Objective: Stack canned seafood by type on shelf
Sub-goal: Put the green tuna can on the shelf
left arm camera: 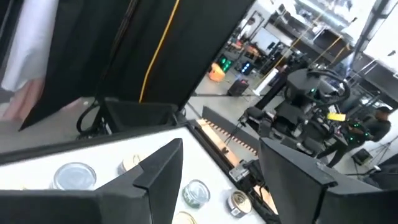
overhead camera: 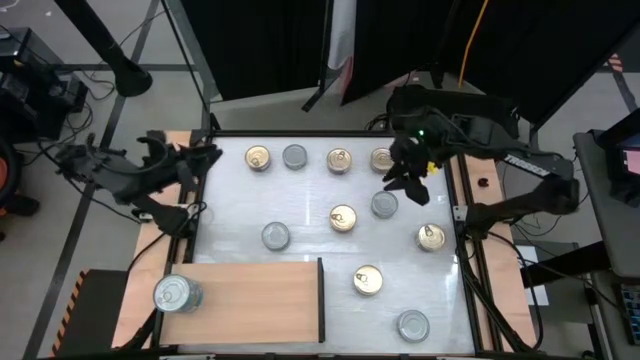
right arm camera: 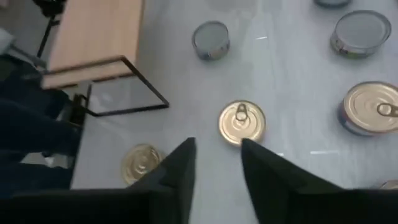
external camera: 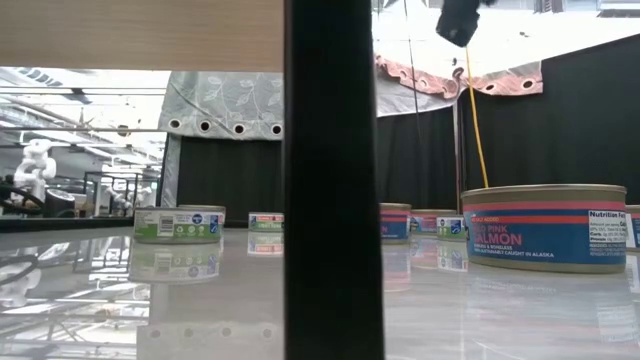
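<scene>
Six gold-lidded tins (overhead camera: 343, 218), five silver-lidded tins (overhead camera: 276, 236)

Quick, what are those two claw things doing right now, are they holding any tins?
Left tool: open, holding nothing, moving at the table's left edge.
Right tool: fingers apart, empty, hanging above the tins.

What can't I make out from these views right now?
- Low view: a dark post hides the table's middle; tins behind it unseen.
- Low view: far tin labels too small to read.
- High view: right claw covers the table beneath it.
- High view: type of the tin on the shelf unclear.
</scene>
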Robot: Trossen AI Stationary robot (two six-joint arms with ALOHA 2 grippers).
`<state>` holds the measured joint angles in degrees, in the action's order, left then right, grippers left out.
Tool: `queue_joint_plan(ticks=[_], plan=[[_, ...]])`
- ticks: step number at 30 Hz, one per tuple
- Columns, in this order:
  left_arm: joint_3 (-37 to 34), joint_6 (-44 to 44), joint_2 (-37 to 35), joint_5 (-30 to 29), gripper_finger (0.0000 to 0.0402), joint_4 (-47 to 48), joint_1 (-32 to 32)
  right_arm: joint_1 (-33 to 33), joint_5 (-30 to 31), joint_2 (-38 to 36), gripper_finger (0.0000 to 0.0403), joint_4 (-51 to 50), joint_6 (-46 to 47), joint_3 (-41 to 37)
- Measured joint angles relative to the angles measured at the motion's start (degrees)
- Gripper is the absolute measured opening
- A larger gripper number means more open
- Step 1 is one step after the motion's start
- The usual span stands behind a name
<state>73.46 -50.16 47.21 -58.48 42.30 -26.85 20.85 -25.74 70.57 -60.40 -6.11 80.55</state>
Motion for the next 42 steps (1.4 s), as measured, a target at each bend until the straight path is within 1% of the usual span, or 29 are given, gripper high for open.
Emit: queue_joint_plan(ticks=[3,5,8,11,13,14,16,17,19,22,26,29,33,36,39,42], plan=[[-0.01,-1.99,3.32,4.33,0.0215,0.04,2.70,0.14,0.21,-3.13,0.0062,3.46,-3.28,-7.48],[-0.01,-2.05,5.73,7.44,0.0215,0.02,4.47,0.14,0.29,-4.89,0.0043,4.36,-4.28,-11.00],[-0.03,-2.05,9.15,12.91,0.0215,0.16,7.45,-0.12,0.23,-6.62,0.0032,5.96,-6.91,-15.07],[-0.03,-2.10,11.92,18.71,0.0215,0.14,11.12,-1.04,0.66,-8.62,0.0030,8.61,-12.84,-17.40],[-0.03,-2.09,13.57,23.59,0.0215,0.14,14.08,-1.46,2.68,-9.47,0.0028,9.86,-16.65,-18.13],[-0.03,-2.08,14.37,26.18,0.0215,0.33,15.68,-1.78,4.96,-9.47,0.0026,9.94,-17.24,-18.27],[-0.03,-1.85,15.85,31.65,0.0215,1.00,19.11,-1.96,10.08,-9.18,0.0017,9.46,-15.81,-18.63],[-0.03,-1.06,16.56,34.38,0.0215,1.13,20.90,-1.94,11.43,-9.06,0.0010,9.08,-14.70,-18.83],[-0.03,1.82,18.02,39.39,0.0215,1.25,24.52,-1.94,12.12,-8.98,0.0003,9.15,-12.48,-19.16],[-0.03,7.00,20.25,47.02,0.0215,1.27,29.92,-1.96,12.26,-8.80,0.0002,9.35,-4.71,-19.63],[-0.03,11.38,23.17,55.34,0.0215,1.25,36.16,-1.96,15.05,-8.31,0.0002,8.35,13.83,-19.64],[-0.03,14.83,25.28,59.98,0.0215,1.24,38.87,-1.96,19.33,-8.08,0.0003,6.64,28.89,-19.62],[-0.03,17.74,27.79,63.62,0.0215,1.35,40.18,-1.94,21.57,-7.33,0.0002,3.74,42.58,-19.60],[-0.03,17.05,28.89,65.04,0.0215,1.92,40.37,-1.94,21.46,-5.04,0.0001,0.51,47.45,-19.62],[-0.03,16.52,29.29,65.22,0.0215,2.68,40.37,-1.66,21.15,-2.07,0.0001,-0.33,47.88,-20.08],[-0.03,16.01,29.30,65.22,0.0215,5.61,40.37,-0.68,19.65,1.09,0.0000,1.97,47.42,-22.27]])
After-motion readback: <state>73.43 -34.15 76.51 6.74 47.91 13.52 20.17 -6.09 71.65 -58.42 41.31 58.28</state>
